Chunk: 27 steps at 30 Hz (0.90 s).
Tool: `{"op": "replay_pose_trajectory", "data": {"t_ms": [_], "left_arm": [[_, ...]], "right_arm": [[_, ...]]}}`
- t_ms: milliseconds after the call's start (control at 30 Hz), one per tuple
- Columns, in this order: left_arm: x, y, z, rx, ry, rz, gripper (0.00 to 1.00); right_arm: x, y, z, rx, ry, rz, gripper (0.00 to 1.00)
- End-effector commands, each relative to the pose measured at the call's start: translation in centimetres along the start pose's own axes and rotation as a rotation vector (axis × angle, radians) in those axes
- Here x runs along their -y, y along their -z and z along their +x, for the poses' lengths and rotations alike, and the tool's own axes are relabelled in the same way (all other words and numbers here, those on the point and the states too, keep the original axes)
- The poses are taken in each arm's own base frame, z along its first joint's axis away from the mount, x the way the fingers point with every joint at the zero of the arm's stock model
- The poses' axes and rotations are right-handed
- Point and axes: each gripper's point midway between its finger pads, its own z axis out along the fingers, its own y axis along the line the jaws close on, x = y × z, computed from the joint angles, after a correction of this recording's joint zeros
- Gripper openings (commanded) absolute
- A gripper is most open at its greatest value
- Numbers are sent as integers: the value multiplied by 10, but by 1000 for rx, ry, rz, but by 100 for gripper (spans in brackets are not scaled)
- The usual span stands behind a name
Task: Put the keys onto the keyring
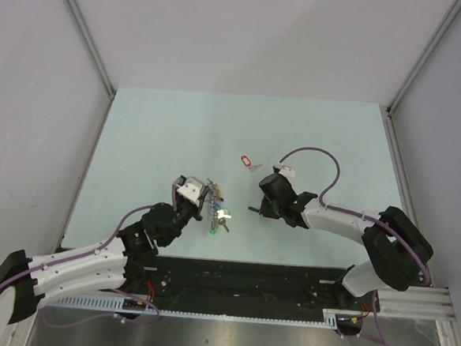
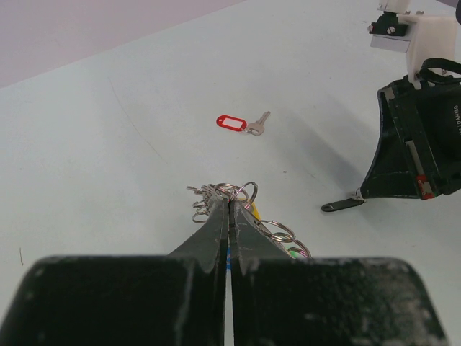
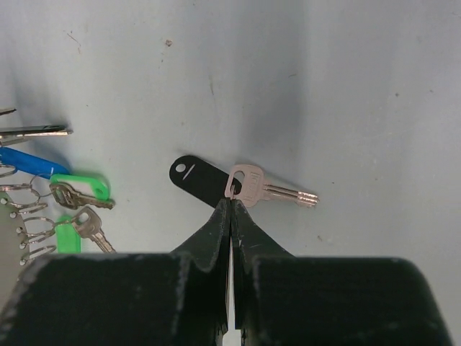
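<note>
The left gripper [image 2: 229, 205] is clamped tight on the keyring [image 1: 212, 207] near the table's [image 1: 138, 135] middle. The right gripper [image 3: 230, 202] is pinched on the black-tagged key [image 3: 248, 183]. The red-tagged key [image 1: 247, 161] lies apart.

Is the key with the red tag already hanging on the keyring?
No, the key with the red tag lies alone on the table, clearly apart from the keyring and its bundle.

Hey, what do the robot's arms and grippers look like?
The left arm and right arm have white link shells and black joints, each trailed by a thin purple cable. The left gripper and right gripper are black with tapered fingers, topped by a white block.
</note>
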Motion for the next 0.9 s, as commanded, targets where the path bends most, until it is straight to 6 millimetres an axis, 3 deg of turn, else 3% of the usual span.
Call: {"op": "replay_pose_trajectory", "data": {"t_ms": [0, 133, 333, 500, 600, 867], "left_arm": [[-2, -1, -29, 96, 29, -3, 1], [-2, 0, -29, 98, 30, -4, 0], [-2, -1, -30, 98, 31, -1, 1], [-1, -1, -30, 98, 33, 0, 0], [-1, -1, -29, 96, 32, -1, 0], [-1, -1, -29, 95, 30, 2, 0]], "right_arm": [[1, -1, -15, 60, -30, 9, 0], [33, 8, -52, 135, -31, 80, 0], [100, 29, -113, 275, -86, 219, 0], [144, 37, -139, 357, -72, 364, 0], [147, 32, -139, 350, -66, 375, 0], [125, 10, -100, 258, -47, 370, 0]]}}
